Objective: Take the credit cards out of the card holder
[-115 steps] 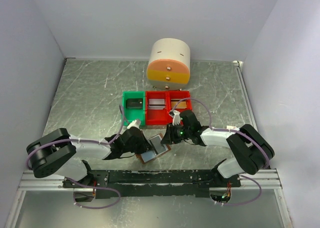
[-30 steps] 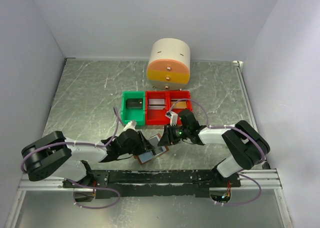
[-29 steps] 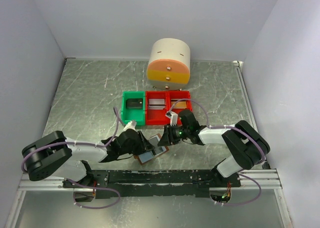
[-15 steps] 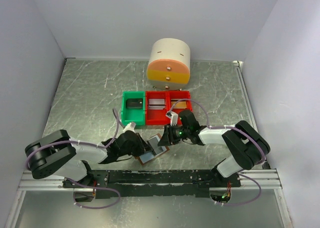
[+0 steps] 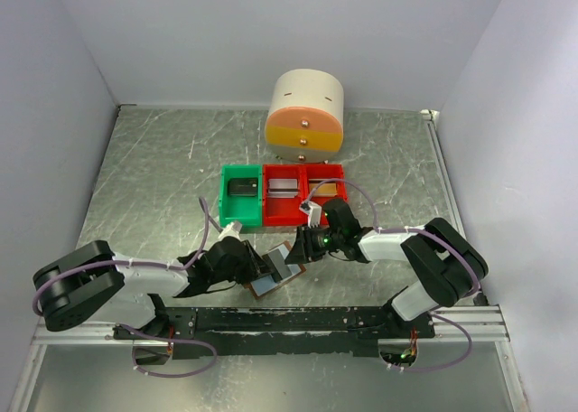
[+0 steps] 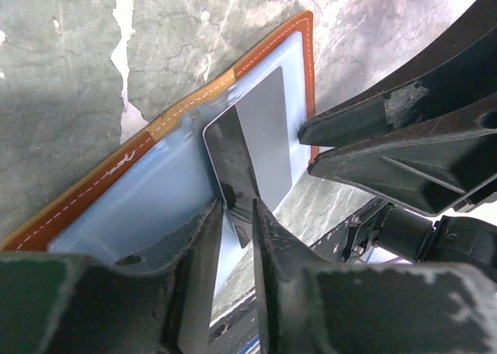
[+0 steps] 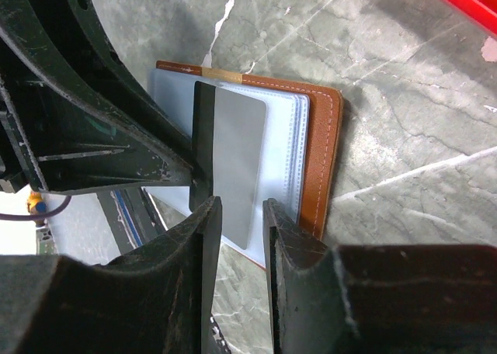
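Observation:
The card holder lies open on the table, brown-edged with pale blue panels. A grey credit card with a dark stripe sits tilted on its inner panel. My left gripper is part open at that card's stripe edge; its fingers reach in from the left in the right wrist view. My right gripper hovers at the holder's other end, jaws a narrow gap apart with the holder's edge between them. The right gripper's fingers point at the card's far side.
A green bin and red bins with small items stand just beyond the holder. A cream and orange round drawer unit is at the back. The black rail runs right below the holder.
The left gripper opened partway at the card. The left arm drew slightly leftward. The right arm has held still over the last second.

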### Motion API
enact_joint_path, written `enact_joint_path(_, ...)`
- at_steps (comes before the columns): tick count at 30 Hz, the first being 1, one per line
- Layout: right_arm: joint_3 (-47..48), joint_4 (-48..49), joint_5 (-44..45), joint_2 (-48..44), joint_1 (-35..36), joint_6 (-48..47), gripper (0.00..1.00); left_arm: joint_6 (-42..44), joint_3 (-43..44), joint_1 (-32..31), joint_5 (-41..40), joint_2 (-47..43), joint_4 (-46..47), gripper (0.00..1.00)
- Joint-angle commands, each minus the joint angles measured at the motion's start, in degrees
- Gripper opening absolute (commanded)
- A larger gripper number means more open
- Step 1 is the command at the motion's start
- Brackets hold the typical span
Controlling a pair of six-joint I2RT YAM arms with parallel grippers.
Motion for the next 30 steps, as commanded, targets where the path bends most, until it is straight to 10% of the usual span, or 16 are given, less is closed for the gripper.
enact_joint_path(1,-1.28,-2.83,2.84,0.76,-0.03,-0.92,0.29,0.92,0.08,-0.2,-0.49,0.86,-0.93,0.38)
enact_joint_path(30,-1.04,-1.7,1.64,2.78,0.01,-1.1,0.29,-3.78,-3.89,-0.19,-0.72,6.14,9.24,0.35)
